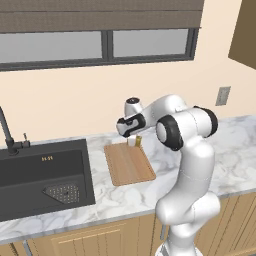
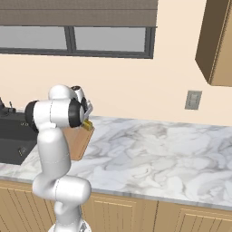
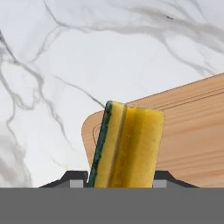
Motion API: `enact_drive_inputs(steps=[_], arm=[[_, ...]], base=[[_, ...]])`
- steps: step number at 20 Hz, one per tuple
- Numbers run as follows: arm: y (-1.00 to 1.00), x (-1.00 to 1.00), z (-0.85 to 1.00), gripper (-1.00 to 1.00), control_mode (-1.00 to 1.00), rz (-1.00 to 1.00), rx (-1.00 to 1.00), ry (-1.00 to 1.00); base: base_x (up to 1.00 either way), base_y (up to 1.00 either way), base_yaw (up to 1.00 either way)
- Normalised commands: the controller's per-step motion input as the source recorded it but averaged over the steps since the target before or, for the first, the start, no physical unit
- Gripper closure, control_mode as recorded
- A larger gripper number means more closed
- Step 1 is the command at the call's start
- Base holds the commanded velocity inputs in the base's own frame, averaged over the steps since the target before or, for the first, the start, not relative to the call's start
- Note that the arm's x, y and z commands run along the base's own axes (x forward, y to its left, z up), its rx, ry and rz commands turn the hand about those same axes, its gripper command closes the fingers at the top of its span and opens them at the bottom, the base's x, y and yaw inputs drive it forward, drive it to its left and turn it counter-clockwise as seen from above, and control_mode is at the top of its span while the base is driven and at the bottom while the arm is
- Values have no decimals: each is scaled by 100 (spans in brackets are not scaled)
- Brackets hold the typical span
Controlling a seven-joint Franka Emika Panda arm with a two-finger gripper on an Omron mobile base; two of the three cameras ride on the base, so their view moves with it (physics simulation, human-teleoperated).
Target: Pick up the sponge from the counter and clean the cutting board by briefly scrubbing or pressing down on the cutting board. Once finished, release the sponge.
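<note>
Yellow with a dark green scrub face, the sponge [image 3: 124, 146] stood on edge between the fingers of the gripper [image 3: 118, 177], which was closed on it; in the hand view the green face lay to the left and the yellow body to the right. The dark fingertips [image 3: 74, 177] showed on either side of its lower end. Behind the sponge in that view lay a rounded corner of the cutting board [image 3: 192, 135], light-brown wood with a slim darker rim, resting on the white-and-grey marbled bench [image 3: 65, 57].

In the left base view the gripper [image 1: 134, 141] hung at the far edge of the cutting board [image 1: 127, 165], with the sponge [image 1: 138, 140] visible as a small yellowish block just beside the far right corner. Whether the sponge touched the board could not be told from these views; it appeared to be just above it. The board lay flat on the bench [image 1: 235, 150], near a black sink basin [image 1: 40, 175] to its left, with a dark tap [image 1: 7, 132] behind the basin.

In the right base view the arm hid most of the cutting board [image 2: 77, 142], and the sponge [image 2: 87, 124] showed as a yellow sliver at the gripper [image 2: 86, 121].
</note>
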Motion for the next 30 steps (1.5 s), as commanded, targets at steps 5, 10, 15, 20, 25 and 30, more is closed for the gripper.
enact_drive_inputs(steps=[5,10,15,20,25,30], arm=[[26,-41,0,100,-100,0,0,-7],[33,-38,0,100,-100,0,0,-6],[45,-17,0,100,-100,1,0,0],[52,-1,0,100,-100,4,0,1],[45,-3,0,100,-100,6,0,1],[20,-30,0,100,-100,3,0,0]], base=[[0,0,0],[0,0,0],[0,0,0],[0,0,0],[0,0,0],[0,0,0]])
